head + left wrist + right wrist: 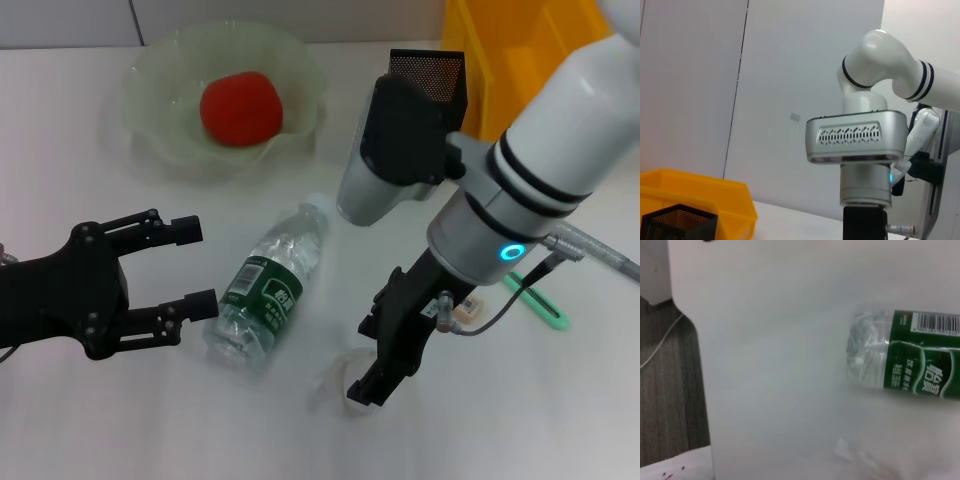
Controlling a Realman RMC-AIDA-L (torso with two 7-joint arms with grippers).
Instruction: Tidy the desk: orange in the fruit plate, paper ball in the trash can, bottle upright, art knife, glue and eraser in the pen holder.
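A clear water bottle (268, 288) with a green label lies on its side on the white desk (120, 420), its white cap pointing toward the fruit plate (160, 130) at the far side. That pale green, wavy-rimmed plate already holds the orange (240, 108), which looks reddish here. The left gripper (200, 268) is raised above the desk at the left, its two black fingers spread apart with nothing between them, the fingertips just beside the bottle's lower half. The right gripper (372, 385) points down near the front edge of the desk, right at the crumpled white paper ball (338, 378); its jaws are open, not closed on the paper. The right wrist view shows the bottle's (905, 370) base and barcode label lying flat, with a blurred bit of white paper nearby. Behind the right arm stand a black mesh pen holder (427, 72) and a yellow bin (520, 50). A green-handled art knife (540, 298) lies on the desk to the right of the arm, partly hidden.
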